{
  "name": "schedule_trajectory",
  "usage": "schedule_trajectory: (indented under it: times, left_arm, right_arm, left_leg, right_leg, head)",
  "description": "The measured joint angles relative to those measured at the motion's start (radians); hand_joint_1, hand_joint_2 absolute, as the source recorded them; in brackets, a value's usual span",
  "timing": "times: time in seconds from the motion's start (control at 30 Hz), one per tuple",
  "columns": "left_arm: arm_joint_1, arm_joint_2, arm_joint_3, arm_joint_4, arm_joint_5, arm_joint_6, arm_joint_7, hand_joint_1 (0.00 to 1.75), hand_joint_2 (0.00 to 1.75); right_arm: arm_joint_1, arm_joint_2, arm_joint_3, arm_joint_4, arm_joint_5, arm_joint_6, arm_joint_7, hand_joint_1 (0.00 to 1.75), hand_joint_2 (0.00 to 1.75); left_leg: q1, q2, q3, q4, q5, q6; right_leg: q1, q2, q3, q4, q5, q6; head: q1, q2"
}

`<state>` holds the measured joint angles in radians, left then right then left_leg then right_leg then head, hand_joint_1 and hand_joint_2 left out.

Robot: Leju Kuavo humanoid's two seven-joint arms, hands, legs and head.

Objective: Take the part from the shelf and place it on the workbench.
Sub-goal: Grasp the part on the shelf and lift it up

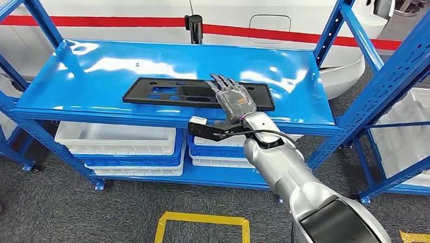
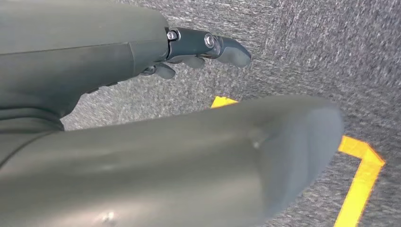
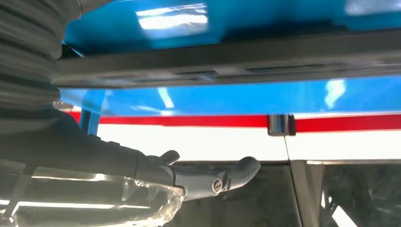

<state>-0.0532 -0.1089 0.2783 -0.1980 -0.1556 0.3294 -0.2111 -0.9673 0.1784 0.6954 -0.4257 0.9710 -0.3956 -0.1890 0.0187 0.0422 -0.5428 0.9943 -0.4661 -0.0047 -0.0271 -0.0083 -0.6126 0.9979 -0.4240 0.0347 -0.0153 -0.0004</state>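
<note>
Silver and close to the lens in the head view, the right arm runs up from the lower right to the blue shelf [image 1: 94, 78], where the right robot hand [image 1: 233, 95] hovers flat with fingers stretched out and apart, gripping nothing. Its fingertips sit over the right-hand stretch of the part [image 1: 165, 92] — a long, flat black panel with cut-outs, lying on the top shelf board with its long axis running left to right across the robot's front. Most of the panel therefore extends to the left of that hand, and palm and panel do not touch. White bins [image 1: 119, 139] sit on the level beneath.

From the left wrist, the left robot hand [image 2: 198, 52] hangs over grey floor [image 2: 302, 42] with yellow tape — fingers stretched out, empty, so the right is far nearer.

From the right wrist, the thumb [image 3: 227, 174] reaches out beside the shelf's edge, holding nothing
</note>
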Motion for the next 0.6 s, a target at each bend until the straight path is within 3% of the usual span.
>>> schedule_trajectory:
  times: [0.1,0.17,0.27,0.3,0.33,0.4,0.47,0.53,0.6]
  left_arm:
    - [0.001,0.0,0.0,0.0,0.0,0.003,0.001,0.0,0.0]
    - [0.002,0.0,0.0,0.0,0.0,0.005,0.001,0.0,0.0]
    - [0.002,-0.001,0.0,0.0,-0.002,0.006,0.001,0.0,0.0]
    - [0.003,-0.001,0.0,0.001,-0.002,0.006,0.001,0.0,0.0]
    - [0.004,-0.001,0.0,0.001,-0.002,0.006,0.001,0.0,0.0]
    - [0.005,-0.001,0.0,0.001,-0.002,0.006,0.001,0.0,0.0]
    - [0.005,0.001,0.0,0.001,-0.002,0.007,0.002,0.0,0.0]
    - [0.004,0.003,0.0,0.001,-0.003,0.008,0.002,0.0,0.0]
    - [0.002,0.002,0.0,0.002,-0.004,0.008,0.002,0.0,0.0]
  right_arm:
    - [0.0,-0.002,0.0,0.0,-0.001,0.001,0.0,0.0,1.75]
    - [-0.002,-0.001,0.0,0.0,-0.001,0.001,-0.001,0.0,1.75]
    - [-0.001,0.002,0.0,0.0,0.0,0.002,-0.001,0.0,1.75]
    - [0.0,0.003,0.0,0.0,0.0,0.003,-0.001,0.0,1.75]
    - [0.002,0.003,0.0,0.0,0.001,0.004,-0.001,0.0,1.75]
    - [0.002,0.004,0.0,0.0,0.001,0.004,-0.001,0.0,1.75]
    - [0.0,0.006,0.0,0.0,0.001,0.004,0.0,0.0,1.75]
    - [-0.002,0.006,0.0,0.0,0.002,0.004,0.0,0.0,1.75]
    - [-0.004,0.006,0.0,0.0,0.003,0.003,0.001,0.0,1.75]
  left_leg:
    - [0.006,0.0,0.0,0.001,-0.005,-0.004]
    - [0.013,-0.01,-0.013,0.037,-0.028,-0.011]
    - [0.015,-0.029,-0.123,0.239,-0.108,-0.014]
    - [0.014,-0.031,-0.162,0.298,-0.119,-0.012]
    - [0.012,-0.032,-0.183,0.316,-0.106,-0.006]
    - [0.003,-0.035,-0.167,0.234,-0.024,0.017]
    - [-0.01,-0.042,-0.119,0.109,0.05,0.051]
    - [-0.022,-0.045,-0.093,0.052,0.061,0.074]
    - [-0.027,-0.042,-0.081,0.029,0.057,0.081]
  right_leg:
    - [0.002,0.007,0.001,0.004,-0.004,-0.014]
    - [0.001,0.014,0.006,0.003,-0.008,-0.027]
    - [0.008,0.023,0.016,0.003,-0.016,-0.041]
    - [0.013,0.027,0.02,0.003,-0.019,-0.046]
    - [0.019,0.031,0.026,0.003,-0.023,-0.051]
    - [0.03,0.04,0.042,0.003,-0.032,-0.059]
    - [0.038,0.046,0.056,-0.001,-0.04,-0.063]
    - [0.036,0.049,0.059,-0.004,-0.044,-0.06]
    - [0.036,0.049,0.059,-0.011,-0.045,-0.053]
  head:
    - [-0.005,0.0]
    - [-0.005,0.0]
    - [-0.01,0.0]
    - [-0.011,0.0]
    - [-0.011,0.0]
    - [-0.011,0.0]
    - [-0.007,0.0]
    - [-0.004,0.0]
    - [-0.007,0.0]
